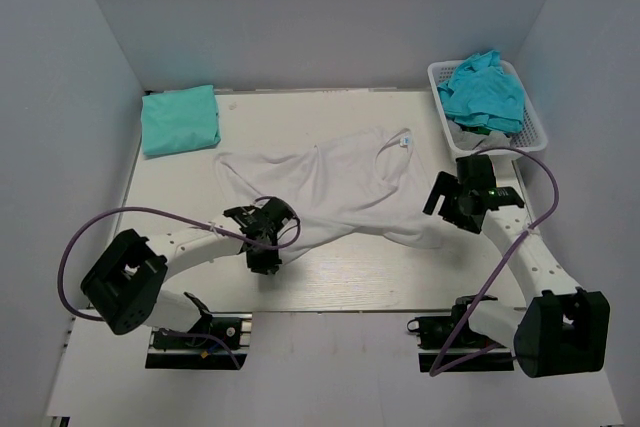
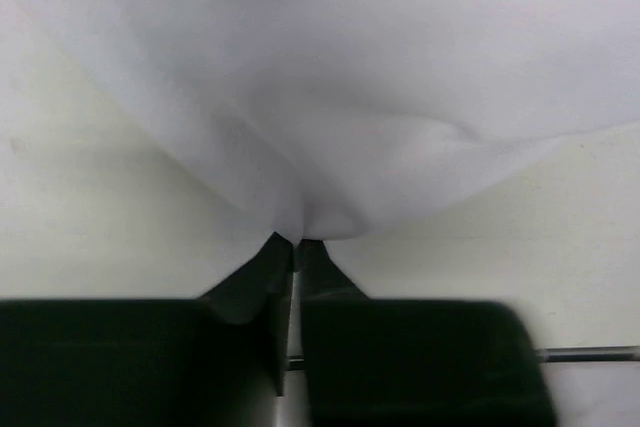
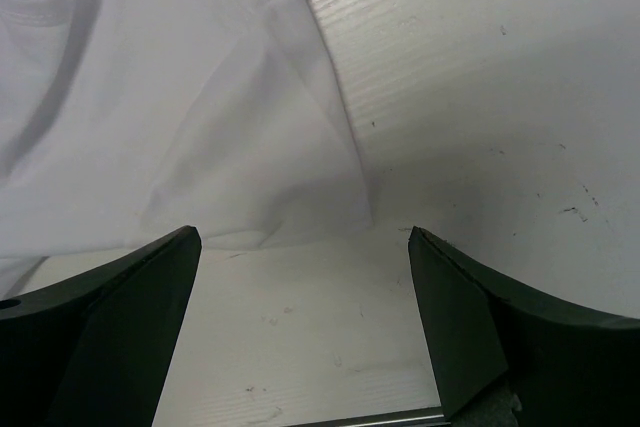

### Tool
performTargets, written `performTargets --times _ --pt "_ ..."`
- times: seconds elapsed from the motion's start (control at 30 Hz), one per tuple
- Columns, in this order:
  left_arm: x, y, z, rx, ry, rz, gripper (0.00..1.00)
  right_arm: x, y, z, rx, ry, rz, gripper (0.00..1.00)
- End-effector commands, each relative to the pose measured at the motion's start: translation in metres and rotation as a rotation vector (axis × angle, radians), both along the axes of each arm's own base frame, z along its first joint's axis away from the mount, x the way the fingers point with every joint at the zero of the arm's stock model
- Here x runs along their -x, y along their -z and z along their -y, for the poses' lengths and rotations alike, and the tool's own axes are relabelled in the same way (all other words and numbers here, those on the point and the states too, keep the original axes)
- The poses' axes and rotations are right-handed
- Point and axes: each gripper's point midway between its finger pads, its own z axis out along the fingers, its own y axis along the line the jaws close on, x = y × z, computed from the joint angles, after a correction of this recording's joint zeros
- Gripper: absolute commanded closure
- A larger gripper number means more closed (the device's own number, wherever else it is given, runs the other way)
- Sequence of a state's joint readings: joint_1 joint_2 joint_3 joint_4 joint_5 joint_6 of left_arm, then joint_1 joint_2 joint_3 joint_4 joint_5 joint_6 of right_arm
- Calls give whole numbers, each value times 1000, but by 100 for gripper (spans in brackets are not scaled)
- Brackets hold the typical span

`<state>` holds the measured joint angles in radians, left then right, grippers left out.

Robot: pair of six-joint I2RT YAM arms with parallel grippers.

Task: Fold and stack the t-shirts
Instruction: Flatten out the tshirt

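A white t-shirt (image 1: 340, 182) with a small blue neck label lies crumpled across the middle of the table. My left gripper (image 1: 268, 244) is shut on its near lower edge; the left wrist view shows the cloth (image 2: 330, 97) pinched between the closed fingertips (image 2: 297, 242). My right gripper (image 1: 447, 205) is open and empty, just right of the shirt's right edge; the right wrist view shows the white cloth (image 3: 180, 97) ahead and left of the open fingers (image 3: 303, 237). A folded turquoise t-shirt (image 1: 180, 119) lies at the back left. More turquoise shirts (image 1: 485, 92) fill the basket.
A white lattice basket (image 1: 535, 122) stands at the back right corner. Grey walls close in the table on three sides. Purple cables loop from both arms over the near table edge.
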<state>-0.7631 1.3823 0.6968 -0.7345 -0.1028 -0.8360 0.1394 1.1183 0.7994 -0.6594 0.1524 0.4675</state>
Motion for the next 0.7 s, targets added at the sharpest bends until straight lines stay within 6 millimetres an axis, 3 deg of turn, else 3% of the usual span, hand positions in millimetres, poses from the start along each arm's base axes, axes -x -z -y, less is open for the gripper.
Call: performTargets --times 0.0,0.07,0.17,0.33,0.53,0.6,0.63,0.67 --pt "-24 -9 14 40 8 114 98 11 6 5 7 14 -29 10" --pt "-32 -21 19 64 16 157 100 18 15 5 8 10 -56 10" --pt "-51 -62 26 91 18 254 100 31 28 0 -7 -41 -107 10" --pt "-72 -111 36 174 13 361 100 42 48 -10 -52 -65 -173 14" --pt "-93 -128 36 121 2 421 100 37 70 -19 -90 -84 -196 20" --pt "-97 -122 35 76 -1 402 100 34 73 -24 -119 -97 -198 23" --pt "-100 -124 37 74 -1 400 100 31 75 -25 -121 -98 -196 26" --pt "-100 -121 37 68 0 393 100 30 77 -27 -129 -104 -199 39"
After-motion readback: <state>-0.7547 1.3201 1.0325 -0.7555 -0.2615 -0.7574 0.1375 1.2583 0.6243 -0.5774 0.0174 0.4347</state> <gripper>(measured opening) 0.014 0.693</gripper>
